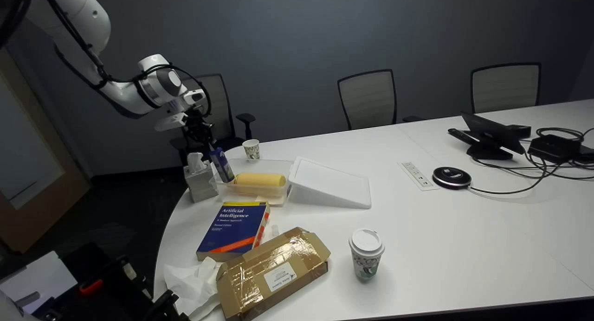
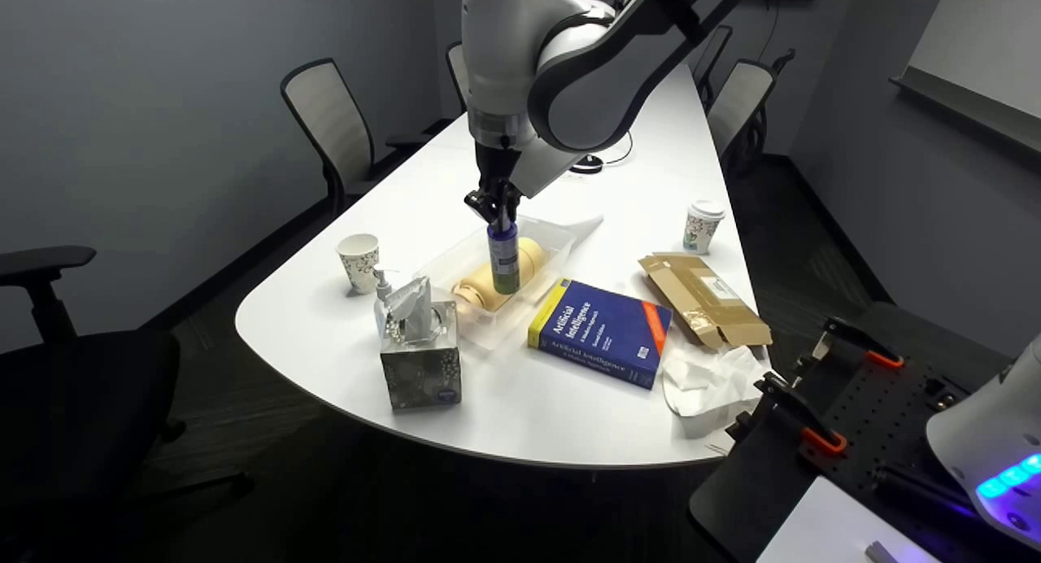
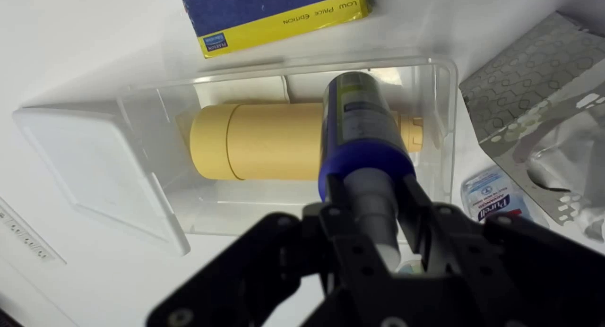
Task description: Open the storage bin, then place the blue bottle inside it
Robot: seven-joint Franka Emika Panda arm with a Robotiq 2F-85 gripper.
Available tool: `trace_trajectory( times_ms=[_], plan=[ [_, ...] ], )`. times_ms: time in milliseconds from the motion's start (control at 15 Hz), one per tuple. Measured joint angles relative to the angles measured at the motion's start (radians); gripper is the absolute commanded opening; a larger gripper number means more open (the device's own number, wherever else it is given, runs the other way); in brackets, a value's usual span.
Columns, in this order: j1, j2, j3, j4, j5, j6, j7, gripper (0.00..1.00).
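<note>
The storage bin point(image 1: 260, 192) stands open on the table, and its translucent wall also shows in an exterior view point(image 2: 490, 333). Its white lid point(image 1: 332, 179) leans beside one short end, as in the wrist view point(image 3: 94, 161). A yellow bottle point(image 3: 274, 140) lies on its side in the bin. My gripper point(image 3: 373, 183) is shut on the grey neck of the blue bottle point(image 3: 366, 119). In both exterior views the blue bottle point(image 1: 222, 164) point(image 2: 504, 259) hangs base down, slightly tilted, over the bin. I cannot tell whether its base touches anything.
A tissue box point(image 2: 420, 372) and a sanitizer bottle point(image 3: 491, 194) stand close to the bin's other short end. A blue book point(image 2: 602, 331) lies along one long side. A paper cup point(image 2: 360, 262), tan package point(image 1: 274, 274) and lidded cup point(image 1: 366, 253) are farther off.
</note>
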Motion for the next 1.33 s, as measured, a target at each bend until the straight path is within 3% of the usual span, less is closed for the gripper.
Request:
trace_trajectory(
  times_ms=[600,1333],
  plan=[
    [0.008,0.121,-0.012,0.089,0.009,0.000,-0.015,0.08],
    [0.010,0.204,-0.031,0.102,0.080,0.000,-0.015,0.08]
  ],
)
